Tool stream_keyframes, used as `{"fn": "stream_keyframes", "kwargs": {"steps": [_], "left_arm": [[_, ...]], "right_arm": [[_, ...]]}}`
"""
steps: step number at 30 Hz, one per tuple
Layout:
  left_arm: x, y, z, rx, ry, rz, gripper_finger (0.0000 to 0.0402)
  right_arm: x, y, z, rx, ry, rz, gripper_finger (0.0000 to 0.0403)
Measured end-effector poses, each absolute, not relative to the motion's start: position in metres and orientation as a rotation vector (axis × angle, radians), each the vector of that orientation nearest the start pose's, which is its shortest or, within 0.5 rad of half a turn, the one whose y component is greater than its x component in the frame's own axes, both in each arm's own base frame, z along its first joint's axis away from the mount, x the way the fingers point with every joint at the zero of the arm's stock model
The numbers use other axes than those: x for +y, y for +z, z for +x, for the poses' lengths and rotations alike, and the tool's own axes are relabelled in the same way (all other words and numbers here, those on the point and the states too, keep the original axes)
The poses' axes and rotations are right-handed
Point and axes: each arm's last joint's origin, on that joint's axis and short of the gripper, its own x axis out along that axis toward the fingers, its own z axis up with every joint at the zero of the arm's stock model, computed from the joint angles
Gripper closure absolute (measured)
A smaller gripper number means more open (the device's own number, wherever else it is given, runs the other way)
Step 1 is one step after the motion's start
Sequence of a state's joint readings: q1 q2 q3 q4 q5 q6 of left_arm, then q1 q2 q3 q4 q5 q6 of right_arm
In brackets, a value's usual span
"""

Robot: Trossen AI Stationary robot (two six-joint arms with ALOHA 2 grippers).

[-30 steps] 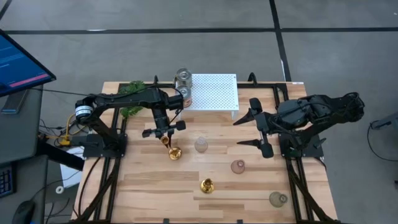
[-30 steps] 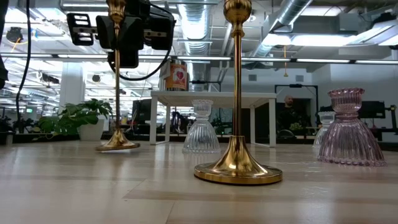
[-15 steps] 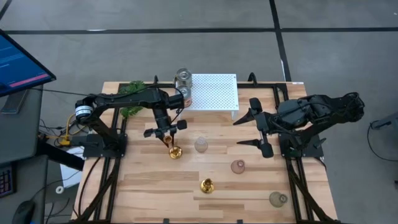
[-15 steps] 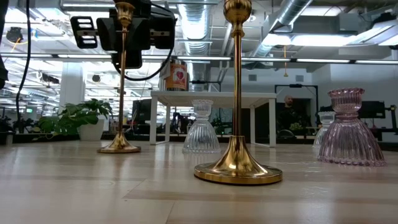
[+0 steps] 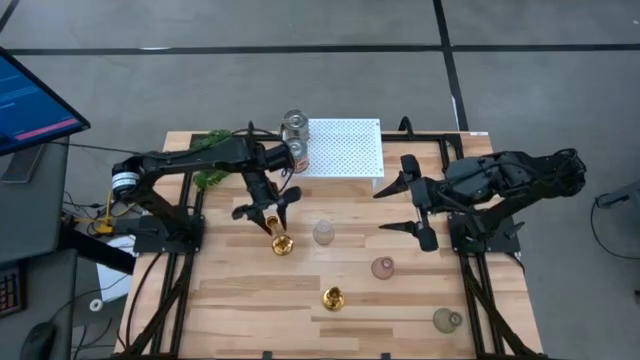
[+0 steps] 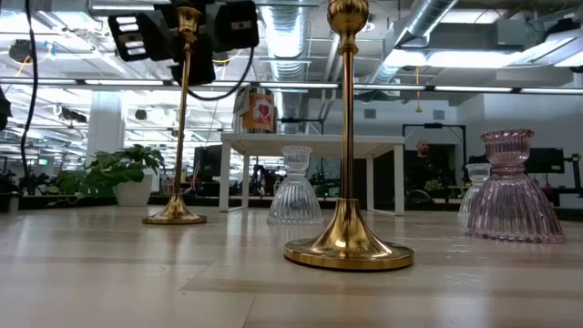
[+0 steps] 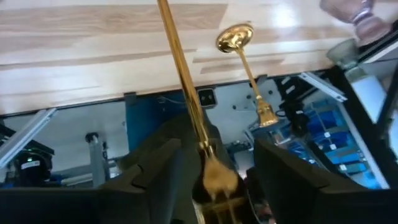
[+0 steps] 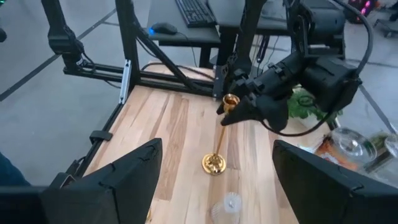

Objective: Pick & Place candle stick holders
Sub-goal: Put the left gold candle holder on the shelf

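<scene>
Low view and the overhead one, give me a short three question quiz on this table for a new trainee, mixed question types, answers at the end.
1. True or false: the left hand is clamped tight on the far gold candle stick holder.
2. How many tall gold candle stick holders stand upright on the table?
3. Multiple choice: where is the right hand? A) gripping the pink glass vase. B) open, in the air, holding nothing. C) resting on the white perforated stand.

Key: 1 false, its fingers stand apart around the top of the stem. 2 two, counting the near gold candle stick holder. 3 B.
</scene>
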State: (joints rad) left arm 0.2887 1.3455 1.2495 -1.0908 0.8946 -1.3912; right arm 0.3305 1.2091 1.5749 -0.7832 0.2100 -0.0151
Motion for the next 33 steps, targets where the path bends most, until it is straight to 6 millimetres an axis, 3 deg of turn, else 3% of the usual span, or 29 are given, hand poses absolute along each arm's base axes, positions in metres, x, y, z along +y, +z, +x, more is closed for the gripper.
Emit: {"fn": "stream_keyframes", "kwargs": {"steps": [12, 18, 25, 28, 33], "left_arm": [[0.059, 0.343, 0.207, 1.097, 0.297, -1.896, 0.0153], [0.058, 0.365, 0.174, 0.948, 0.241, -1.882, 0.0152], [0.049, 0.39, 0.132, 0.718, 0.232, -1.86, 0.0156], [0.048, 0.407, 0.12, 0.481, 0.202, -1.734, 0.016], [0.044, 0.454, 0.105, -0.037, 0.03, -1.366, 0.0173]], "right_arm": [[0.061, 0.464, 0.216, 0.309, 0.101, -0.144, 0.0107], [0.045, 0.468, 0.227, 0.259, -0.017, -0.126, 0.0107], [0.024, 0.448, 0.266, 0.329, -0.137, -0.106, 0.0107], [0.019, 0.429, 0.293, 0.397, -0.158, -0.112, 0.0107], [0.018, 0.395, 0.343, 0.422, -0.07, -0.014, 0.0107]]}}
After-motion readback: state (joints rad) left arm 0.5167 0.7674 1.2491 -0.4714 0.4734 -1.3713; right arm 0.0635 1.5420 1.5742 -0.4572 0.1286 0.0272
